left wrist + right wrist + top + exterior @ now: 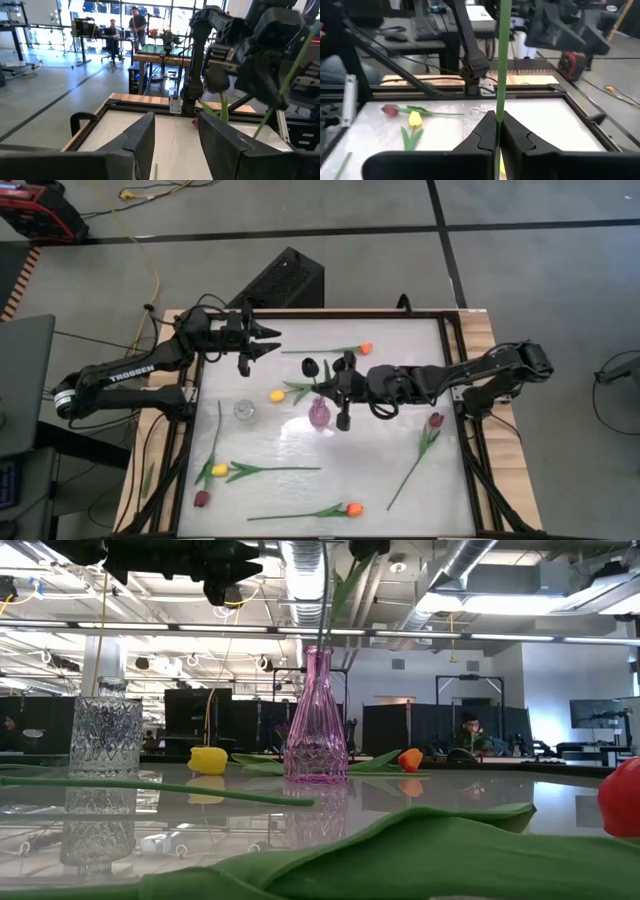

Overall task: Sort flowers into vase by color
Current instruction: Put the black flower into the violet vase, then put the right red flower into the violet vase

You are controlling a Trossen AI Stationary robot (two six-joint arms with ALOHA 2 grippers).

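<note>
My right gripper (331, 387) (498, 125) hovers over the table's middle, shut on a black tulip (310, 366). In the low view that tulip's stem (323, 610) comes down into the neck of the pink vase (316, 720) (319, 415). A clear vase (243, 410) (104, 735) stands to its left. Other tulips lie flat on the table: orange (365, 348), yellow (277, 395), maroon (435, 420), yellow (220, 470), maroon (201, 499), orange (353, 508). My left gripper (268, 345) (175, 135) waits open above the far left part of the table. My right gripper pinches the black tulip's thin green stem (501, 95) between its two shut fingers, which lie across it. The tulip is lifted off the table and stands nearly upright. Its stem (504, 45) runs on past the fingers.
The table has a black frame (455, 360) around a pale glossy top. My right arm (470, 375) reaches in from the right edge. People sit and stand at desks in the room beyond (135, 22). A black box (285, 280) sits past the far edge.
</note>
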